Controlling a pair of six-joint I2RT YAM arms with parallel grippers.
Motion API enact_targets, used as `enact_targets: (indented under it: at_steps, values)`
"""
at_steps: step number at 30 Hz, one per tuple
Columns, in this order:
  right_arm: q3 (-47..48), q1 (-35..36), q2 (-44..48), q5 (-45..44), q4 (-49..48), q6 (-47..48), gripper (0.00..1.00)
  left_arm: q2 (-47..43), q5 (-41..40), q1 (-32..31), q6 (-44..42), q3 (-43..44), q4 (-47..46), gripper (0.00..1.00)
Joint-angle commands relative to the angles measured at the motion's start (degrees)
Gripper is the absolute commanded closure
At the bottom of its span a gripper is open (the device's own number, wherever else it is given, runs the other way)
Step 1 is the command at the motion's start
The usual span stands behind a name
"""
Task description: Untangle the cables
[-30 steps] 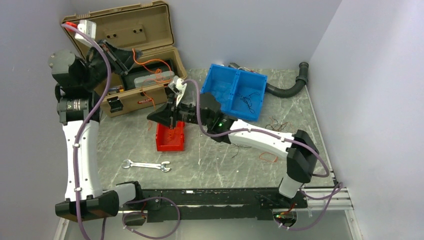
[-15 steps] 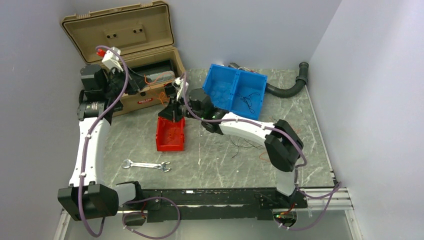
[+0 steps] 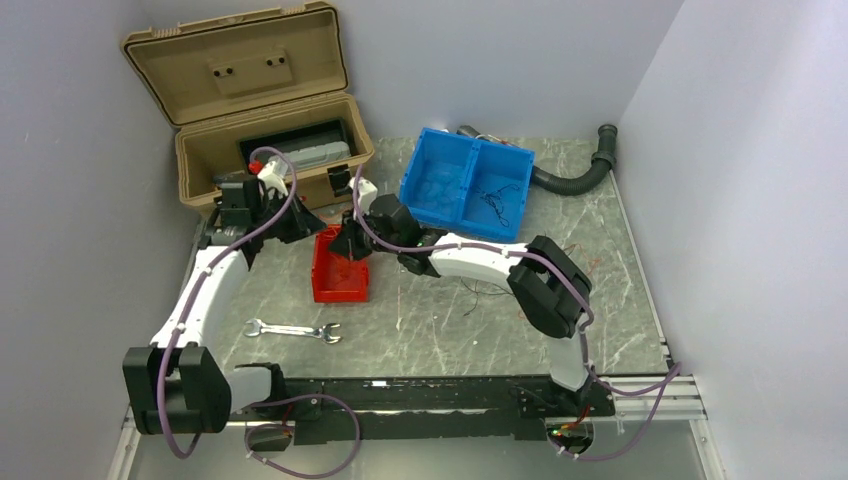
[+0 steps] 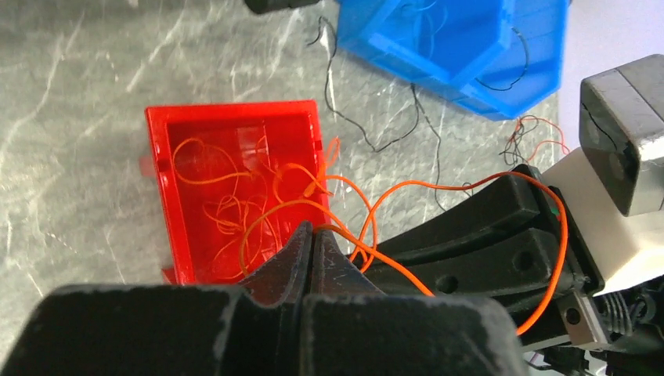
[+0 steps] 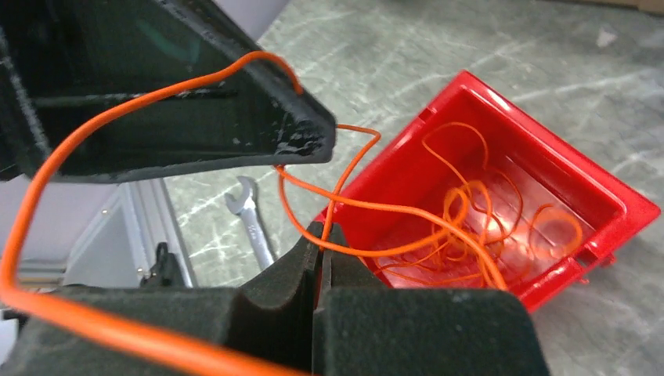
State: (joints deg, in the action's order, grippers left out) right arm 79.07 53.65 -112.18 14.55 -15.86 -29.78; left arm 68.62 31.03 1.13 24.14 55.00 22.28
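A tangle of thin orange-red cables (image 4: 235, 207) lies in the red bin (image 4: 168, 204), with strands leading out to both grippers. My left gripper (image 4: 314, 232) is shut on one orange strand over the bin's far end. My right gripper (image 5: 320, 229) is shut on another orange strand at the bin's edge (image 5: 618, 205), tangle (image 5: 462, 211) beyond it. In the top view the left gripper (image 3: 305, 222) and right gripper (image 3: 345, 243) meet close together over the bin's far end (image 3: 322, 290). Thin black cables (image 4: 376, 117) lie on the table.
A blue two-compartment bin (image 3: 470, 190) holds black wires. An open tan toolbox (image 3: 270, 110) stands at the back left. A wrench (image 3: 295, 330) lies in front of the red bin. A black ribbed hose (image 3: 575, 175) lies at the back right. Loose wires (image 3: 500, 290) lie under the right arm.
My left arm has come down from the toolbox to the red bin, bringing an orange strand with it. My right gripper has come down and stays over the bin.
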Motion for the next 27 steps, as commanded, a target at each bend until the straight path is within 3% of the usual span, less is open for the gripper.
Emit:
enact_targets:
  at_steps: [1, 9, 14, 21, 27]
  values:
    - [-2.0, 0.6, -0.9, -5.4, 0.0, 1.4, 1.00, -2.0, -3.9, -2.7, 1.2, -0.8, -0.7, 1.00]
    - [-0.9, 1.0, -1.5, -8.9, 3.6, 3.7, 1.00, -7.2, -11.9, -4.5, -3.9, 2.6, 8.4, 1.00]
    - [3.9, 1.8, -5.3, -12.8, 8.2, 4.5, 1.00, -0.9, -10.9, -5.0, -1.7, 0.0, 6.3, 1.00]
    - [9.9, 1.8, -11.1, -18.3, 15.6, 1.1, 1.00, 9.0, -20.9, -8.4, 5.6, 1.6, 4.7, 1.00]
    - [6.6, 1.9, -4.9, -17.1, 15.0, 1.8, 0.76, 14.0, -25.8, -10.2, 5.8, 6.0, 9.0, 1.00]
